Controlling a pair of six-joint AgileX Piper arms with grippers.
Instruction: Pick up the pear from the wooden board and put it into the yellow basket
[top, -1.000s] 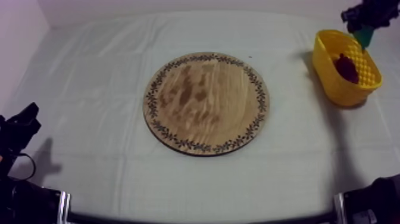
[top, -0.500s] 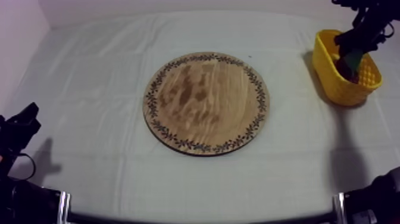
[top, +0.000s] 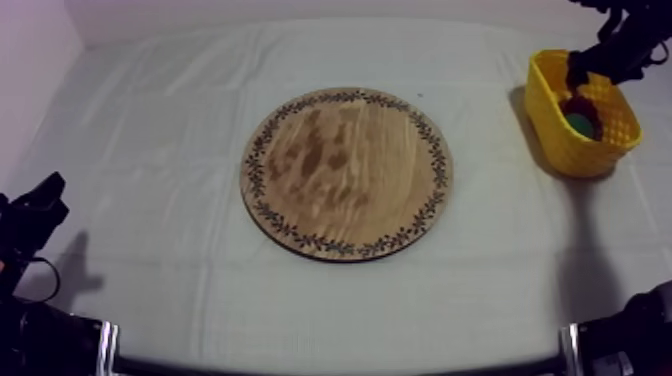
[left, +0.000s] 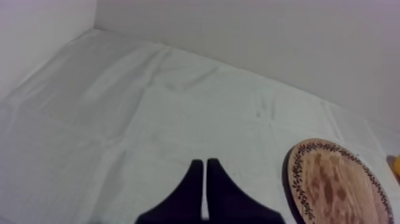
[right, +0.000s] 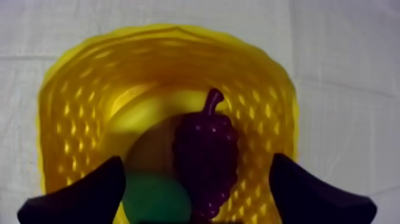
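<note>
The pear (right: 156, 199) lay in the yellow basket (right: 71, 107) beside the bunch of grapes (right: 205, 155). The right gripper (right: 197, 161) had its fingers apart above them, and the left gripper (left: 204, 162) had its fingers together. Only withdrawal seemed left.

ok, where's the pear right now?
The pear is in the yellow basket at the table's right side in the top view, lying beside the bunch of grapes, with the open right claw just above it.

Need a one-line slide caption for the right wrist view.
Open right claw above the yellow basket, with the pear and grapes lying inside.
</note>
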